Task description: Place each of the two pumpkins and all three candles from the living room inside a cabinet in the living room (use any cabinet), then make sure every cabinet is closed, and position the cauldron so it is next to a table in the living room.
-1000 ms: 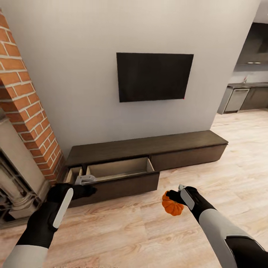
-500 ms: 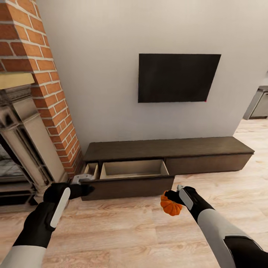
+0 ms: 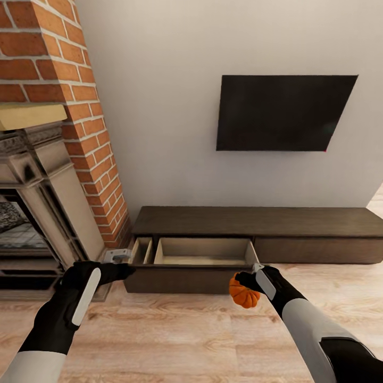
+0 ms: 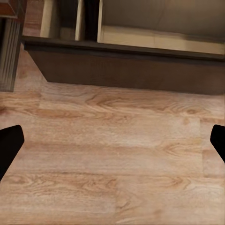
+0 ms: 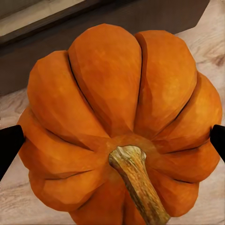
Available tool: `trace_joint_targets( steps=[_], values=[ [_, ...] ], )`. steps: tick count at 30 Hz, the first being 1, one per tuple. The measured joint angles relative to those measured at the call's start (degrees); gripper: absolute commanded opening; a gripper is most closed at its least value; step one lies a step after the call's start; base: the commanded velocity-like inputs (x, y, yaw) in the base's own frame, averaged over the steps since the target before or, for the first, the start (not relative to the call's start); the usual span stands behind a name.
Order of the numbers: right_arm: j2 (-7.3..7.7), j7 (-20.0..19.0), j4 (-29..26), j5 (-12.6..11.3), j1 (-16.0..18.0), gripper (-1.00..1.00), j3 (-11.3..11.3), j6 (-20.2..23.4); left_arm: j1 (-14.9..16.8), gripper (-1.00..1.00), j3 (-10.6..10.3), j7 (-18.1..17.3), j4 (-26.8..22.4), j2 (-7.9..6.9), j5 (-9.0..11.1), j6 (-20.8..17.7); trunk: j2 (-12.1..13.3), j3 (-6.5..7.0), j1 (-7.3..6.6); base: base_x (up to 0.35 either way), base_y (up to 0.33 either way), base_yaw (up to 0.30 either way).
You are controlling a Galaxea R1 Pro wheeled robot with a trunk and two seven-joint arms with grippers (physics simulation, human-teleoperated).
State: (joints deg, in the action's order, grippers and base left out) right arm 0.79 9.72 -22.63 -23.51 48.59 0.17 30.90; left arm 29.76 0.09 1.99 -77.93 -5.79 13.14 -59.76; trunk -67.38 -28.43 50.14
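My left gripper (image 3: 121, 258) hangs empty, jaws apart, near the cabinet's (image 3: 255, 221) open drawer (image 3: 202, 250). Right gripper (image 3: 246, 281) clamps a pumpkin (image 3: 244, 292) just before it. Lift over the front lip, probably central, then release.

wood floor (image 3: 186, 340) | cabinet (image 3: 298, 223) stands on it, drawer open
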Motion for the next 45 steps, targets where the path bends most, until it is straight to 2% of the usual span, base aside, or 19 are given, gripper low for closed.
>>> trace_joint_targets(
  steps=[18,21,23,26,32,34,45],
  values=[
    [0.0,-0.02,-0.04,0.01,0.0,-1.0,0.0,0.0,-0.1,1.0,-0.53,0.0,-1.28,0.06,-0.32,-0.02,6.81,3.05,-3.72,0.011,0.0,0.002],
    [0.09,-0.96,-0.77,-0.15,0.02,-1.0,-0.11,0.22,-0.1,1.0,-0.56,0.0,-1.23,0.1,-0.38,-0.01,8.01,3.59,-4.38,0.0,0.0,0.0],
    [0.21,-2.53,-1.61,-0.59,0.0,-1.0,-0.24,0.96,-0.09,1.0,-0.56,0.0,-1.22,0.15,-0.4,-0.01,8.81,3.95,-4.82,0.0,0.0,0.0],
    [0.3,-4.2,-2.7,-0.89,0.08,-1.0,-0.48,6.11,-0.09,1.0,-0.56,0.0,-1.29,0.19,-0.41,-0.02,10.02,4.49,-5.48,0.0,0.0,0.0],
    [0.34,-4.63,-4.85,-0.77,0.16,-1.0,-0.68,11.96,-0.1,1.0,-0.56,0.0,-1.39,0.2,-0.47,-0.02,12.43,5.57,-6.8,0.0,0.0,0.0],
    [0.32,-4.63,-5.08,-0.82,0.17,-1.0,-0.74,12.63,-0.1,1.0,-0.55,0.0,-1.43,0.2,-0.43,-0.01,13.23,5.93,-7.24,0.0,0.0,0.0],
    [0.15,-4.33,-5.23,-0.73,0.17,-1.0,-0.76,13.33,-0.17,1.0,-0.49,0.0,-2.72,0.11,-0.14,-0.01,13.24,5.93,-7.26,0.055,0.0,0.0]
  ],
)
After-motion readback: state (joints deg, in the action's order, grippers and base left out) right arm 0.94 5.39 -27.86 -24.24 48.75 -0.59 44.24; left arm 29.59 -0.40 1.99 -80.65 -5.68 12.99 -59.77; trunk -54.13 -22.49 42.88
